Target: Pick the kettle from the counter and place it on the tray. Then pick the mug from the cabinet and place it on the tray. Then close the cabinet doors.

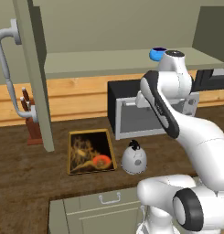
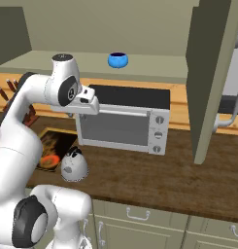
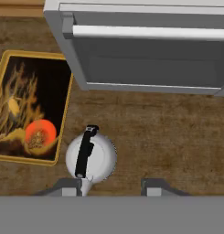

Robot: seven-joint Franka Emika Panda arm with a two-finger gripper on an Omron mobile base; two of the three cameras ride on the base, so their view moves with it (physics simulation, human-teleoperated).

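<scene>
The silvery-white kettle (image 1: 134, 158) (image 2: 74, 166) (image 3: 91, 158) stands on the dark wood counter (image 1: 22, 171) (image 2: 154, 175), just right of the tray (image 1: 69, 153) (image 2: 51, 137) (image 3: 22, 77). Nothing lies on the tray. My gripper (image 3: 111, 186) hangs high above the counter, looking down, open with nothing between its fingers. The kettle sits under the left fingertip, its spout toward it. On the shelf of the cabinet (image 1: 99, 64) (image 2: 154, 70) stands the blue mug (image 1: 157, 54) (image 2: 118, 60). Both cabinet doors (image 1: 35, 68) (image 2: 210, 73) are swung open.
A silver toaster oven (image 1: 131, 114) (image 2: 123, 124) (image 3: 150, 59) stands behind the kettle, under the shelf. A knife block (image 1: 31, 121) (image 2: 8, 92) is at the far left. The open doors jut out over the counter on both sides. Drawers (image 1: 109, 205) run below the counter's front edge.
</scene>
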